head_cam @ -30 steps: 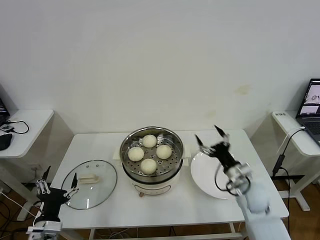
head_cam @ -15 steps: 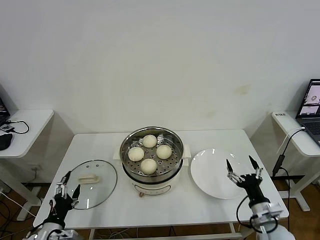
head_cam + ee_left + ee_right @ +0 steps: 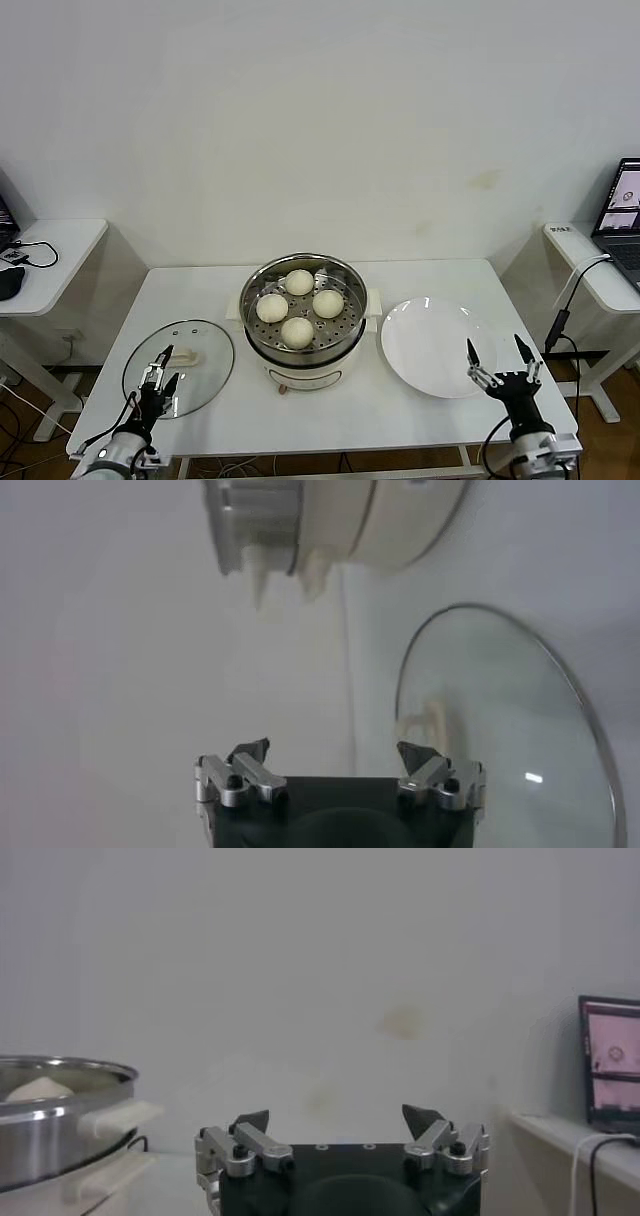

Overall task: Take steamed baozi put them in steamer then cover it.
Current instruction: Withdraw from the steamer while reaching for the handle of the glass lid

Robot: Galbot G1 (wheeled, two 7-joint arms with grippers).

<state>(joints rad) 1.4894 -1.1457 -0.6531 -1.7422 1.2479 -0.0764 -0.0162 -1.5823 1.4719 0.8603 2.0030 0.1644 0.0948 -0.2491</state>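
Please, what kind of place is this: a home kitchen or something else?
Probably a lab or office test room, not a kitchen: the steamer stands on a plain white table against a bare wall, with side desks carrying a laptop and loose cables.

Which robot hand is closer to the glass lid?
The left. The left gripper hangs open just over the glass lid's near edge. The right gripper, also open, is across the table, past the steamer, by the white plate.
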